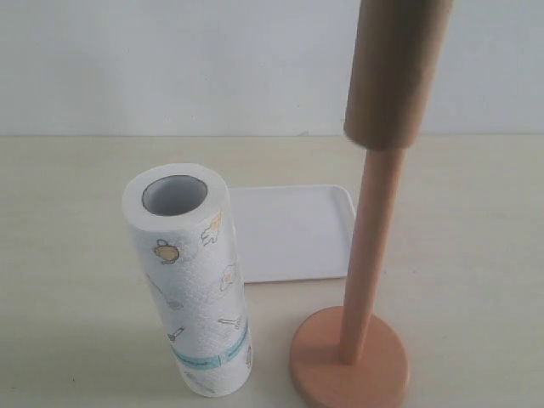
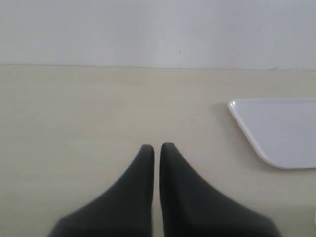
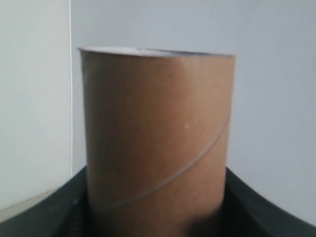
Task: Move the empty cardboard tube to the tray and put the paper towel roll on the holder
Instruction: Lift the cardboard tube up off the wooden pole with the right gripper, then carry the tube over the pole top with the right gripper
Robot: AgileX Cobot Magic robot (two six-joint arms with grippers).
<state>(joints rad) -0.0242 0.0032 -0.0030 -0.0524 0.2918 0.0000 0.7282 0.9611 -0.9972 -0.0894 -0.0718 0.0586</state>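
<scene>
The empty cardboard tube (image 1: 395, 72) is raised high on the holder (image 1: 371, 246), and only its lower end still surrounds the top of the wooden pole. In the right wrist view the tube (image 3: 155, 123) fills the frame, with my right gripper (image 3: 155, 207) shut on it, dark fingers on both sides. The paper towel roll (image 1: 191, 280) stands upright on the table to the left of the holder's round base. Behind and between them lies the white tray (image 1: 293, 234). My left gripper (image 2: 157, 146) is shut on nothing, low over bare table, with the tray (image 2: 281, 131) off to one side. Neither gripper shows in the exterior view.
The pale table (image 1: 68, 212) runs back to a white wall (image 1: 170, 59). The holder's disc base (image 1: 348, 365) sits near the front edge of the exterior view, close to the roll's foot.
</scene>
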